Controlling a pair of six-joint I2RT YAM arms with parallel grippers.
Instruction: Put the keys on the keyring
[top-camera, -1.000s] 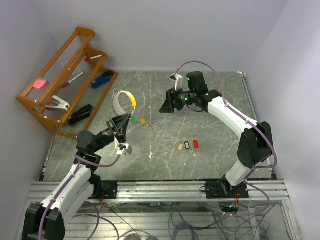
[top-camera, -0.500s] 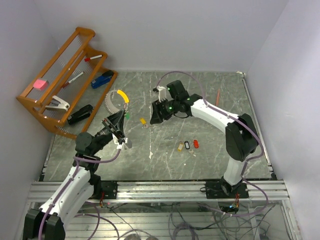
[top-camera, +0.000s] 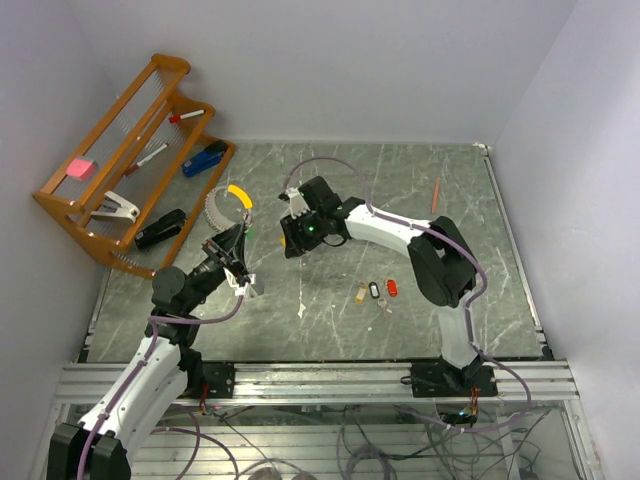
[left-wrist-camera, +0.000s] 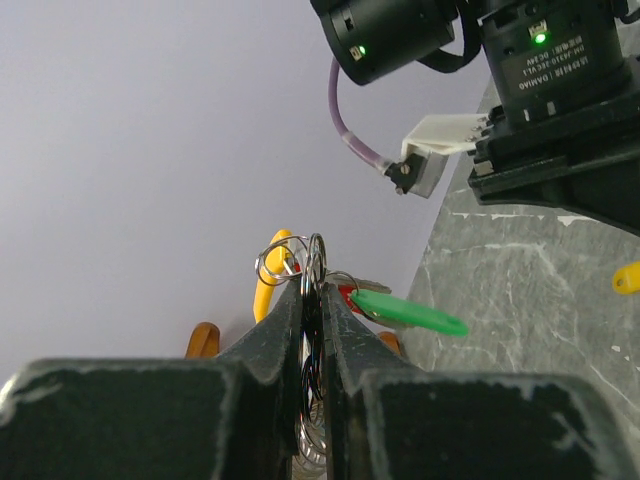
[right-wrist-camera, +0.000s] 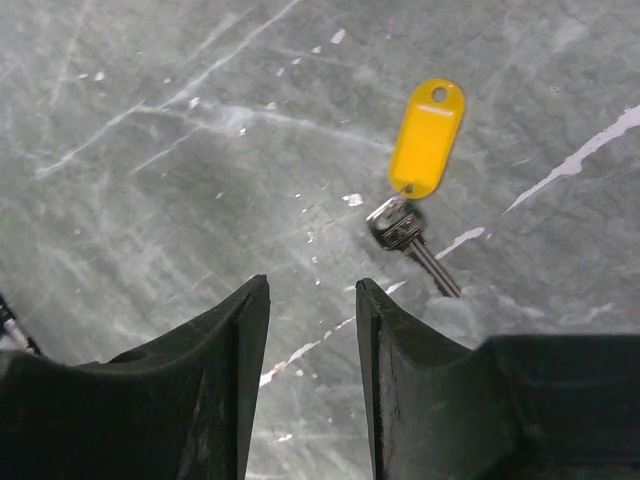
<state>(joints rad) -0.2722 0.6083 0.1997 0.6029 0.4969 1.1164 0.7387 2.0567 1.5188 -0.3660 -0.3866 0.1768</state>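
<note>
1. The left gripper (left-wrist-camera: 314, 296) is seen clamped shut on the keyring (left-wrist-camera: 266, 290). The silvery wire loops are pinched between the jaws, and the orange-yellow band curves away behind them.
2. A green-tagged key (left-wrist-camera: 410, 312) is seen hanging from the held keyring, its tag sticking out to one side of the jaws.
3. From above, the held keyring is seen raised off the table (top-camera: 330, 330) at the left of centre.
4. The right gripper (right-wrist-camera: 310, 290) is held just above the table with its jaws parted. Nothing is caught between them.
5. A yellow-tagged key (right-wrist-camera: 427, 137) lies flat on the table just beyond the right fingertips, offset to one side and untouched. Its metal blade points back toward the gripper.
6. Three more keys (top-camera: 374, 290), tagged yellow, black-and-white and red, lie side by side on the table, well apart from both grippers.
7. A red pen (top-camera: 436, 195) lies near the far right edge, and a wooden rack (top-camera: 120, 160) stands at the far left.
</note>
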